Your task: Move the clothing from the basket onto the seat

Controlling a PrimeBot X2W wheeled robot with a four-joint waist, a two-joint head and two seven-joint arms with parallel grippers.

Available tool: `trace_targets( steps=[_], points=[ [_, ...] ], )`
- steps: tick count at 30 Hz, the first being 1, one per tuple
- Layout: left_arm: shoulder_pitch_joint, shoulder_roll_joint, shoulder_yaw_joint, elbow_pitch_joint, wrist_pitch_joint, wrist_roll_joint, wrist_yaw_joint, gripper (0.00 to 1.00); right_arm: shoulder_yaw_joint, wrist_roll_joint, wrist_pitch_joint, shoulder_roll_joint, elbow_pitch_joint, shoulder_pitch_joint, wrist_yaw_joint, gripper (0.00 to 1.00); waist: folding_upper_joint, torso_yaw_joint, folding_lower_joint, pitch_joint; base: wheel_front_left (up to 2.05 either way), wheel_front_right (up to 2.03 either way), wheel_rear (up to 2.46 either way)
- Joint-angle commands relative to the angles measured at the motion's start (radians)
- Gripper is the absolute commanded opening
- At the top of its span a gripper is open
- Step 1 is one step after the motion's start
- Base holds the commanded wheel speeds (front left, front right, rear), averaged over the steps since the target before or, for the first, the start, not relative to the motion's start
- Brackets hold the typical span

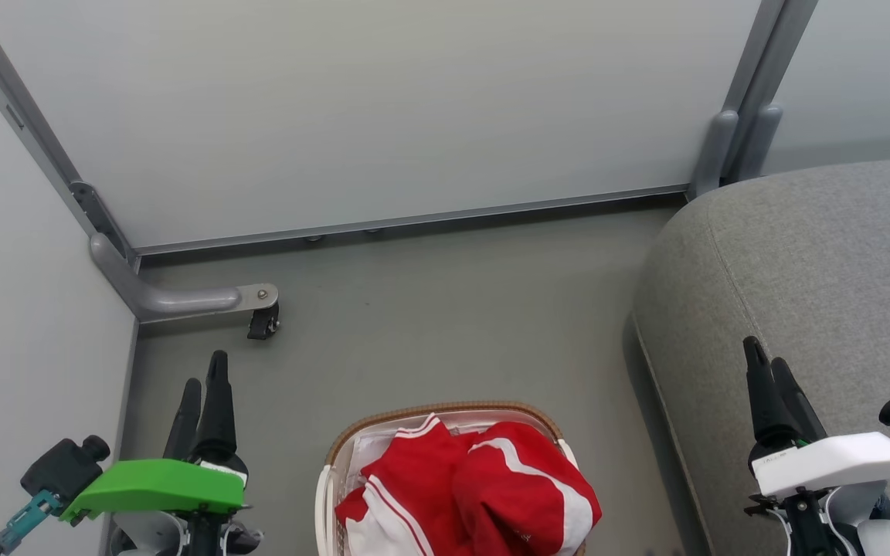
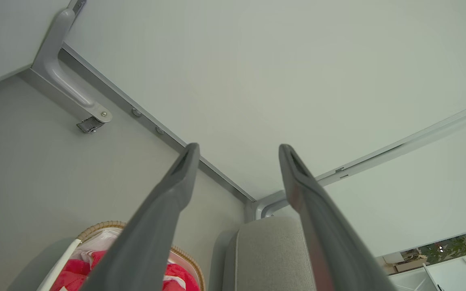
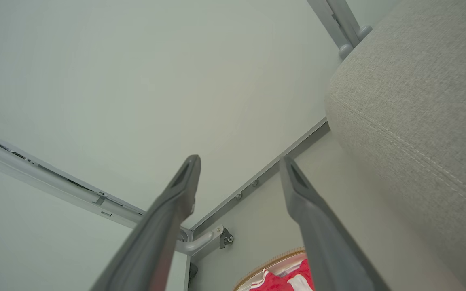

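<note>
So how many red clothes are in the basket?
2. The left red garment lies along the basket's left side; the right red garment is bunched beside it. More could hide underneath.

Open from above: oval white plastic basket with brown woven rim (image 1: 445, 405), red white-striped clothing (image 1: 484, 486) piled inside. Bare grey floor (image 1: 453, 324) open ahead. Bounded right by large grey fabric seat (image 1: 816, 278), ahead and left by pale wall panels (image 1: 375, 116). Grey metal foot with black caster (image 1: 244, 297) juts from left corner.
</note>
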Motion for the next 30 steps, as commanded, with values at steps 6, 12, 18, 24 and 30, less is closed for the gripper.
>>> trace_targets(
  steps=[6, 12, 18, 24, 30],
  points=[
    [-0.011, 0.007, -0.007, -0.023, -0.026, 0.144, 0.006, 1.00, 0.015, -0.136, -0.028, -0.009, -0.023, 0.007, 0.000, 1.00, 0.0000, 0.000, 0.0000, 0.000, 0.00, 0.00, 0.00],
    [0.002, 0.008, -0.015, -0.015, -0.045, 0.239, 0.007, 1.00, 0.028, -0.231, -0.048, -0.010, -0.008, 0.013, 0.000, 1.00, 0.0000, 0.002, 0.0000, 0.001, 0.00, 0.00, 0.00],
    [0.013, 0.009, -0.022, 0.001, -0.064, 0.325, 0.004, 1.00, 0.039, -0.320, -0.066, -0.011, 0.001, 0.017, 0.000, 1.00, 0.0000, 0.004, 0.0000, 0.001, 0.00, 0.00, 0.00],
    [0.020, 0.009, -0.027, 0.018, -0.081, 0.393, 0.002, 1.00, 0.040, -0.397, -0.084, -0.011, 0.002, 0.020, 0.000, 1.00, 0.0000, 0.006, 0.0000, 0.002, 0.00, 0.00, 0.00],
    [0.023, 0.010, -0.031, 0.031, -0.096, 0.453, 0.000, 1.00, 0.040, -0.465, -0.099, -0.012, -0.004, 0.021, 0.000, 1.00, 0.0000, 0.006, 0.0000, 0.003, 0.00, 0.00, 0.00]
  ],
)
